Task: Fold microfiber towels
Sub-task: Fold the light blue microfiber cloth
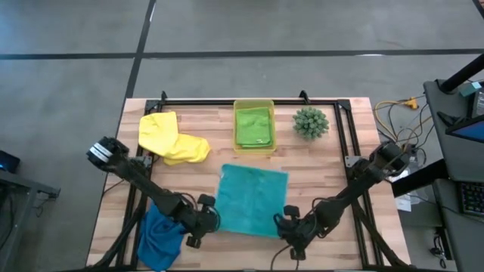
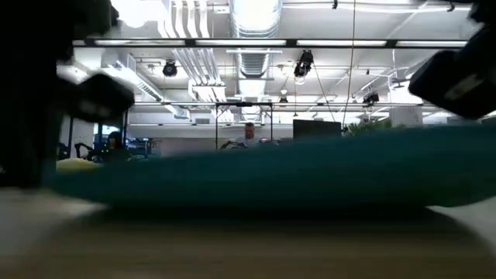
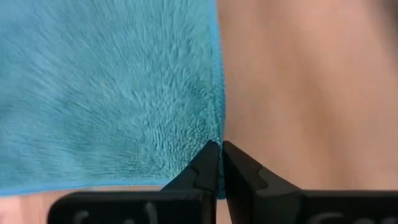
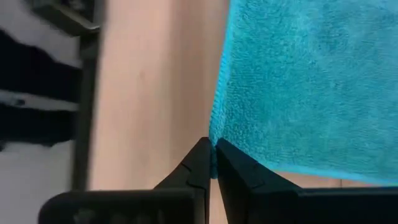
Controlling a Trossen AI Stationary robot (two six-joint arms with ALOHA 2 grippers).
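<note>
The teal towel (image 1: 253,200) lies spread flat at the middle of the table; it also shows in the low view (image 2: 310,174). My left gripper (image 1: 212,219) is shut at its near left corner. My right gripper (image 1: 281,224) is shut at its near right corner. The yellow towel (image 1: 172,138) lies crumpled at the far left. The lime green towel (image 1: 254,127) lies in the bin (image 1: 254,103). The royal blue towel (image 1: 160,236) lies bunched at the near left edge, partly under my left arm. My left gripper pinches the teal towel's near left corner (image 3: 216,134) between its two fingertips, coming low from the table's near left side. The rest of the towel lies spread on the table. My right gripper pinches the towel's near right corner (image 4: 217,134) between its two fingertips, coming low from the table's near right side. The towel's side edge runs away from the fingers over the bare wood.
A small spiky green plant (image 1: 311,122) stands at the far right, beside the bin. A black frame (image 1: 344,132) runs along the table's far and side edges. Bare wood (image 1: 325,177) shows right of the teal towel.
</note>
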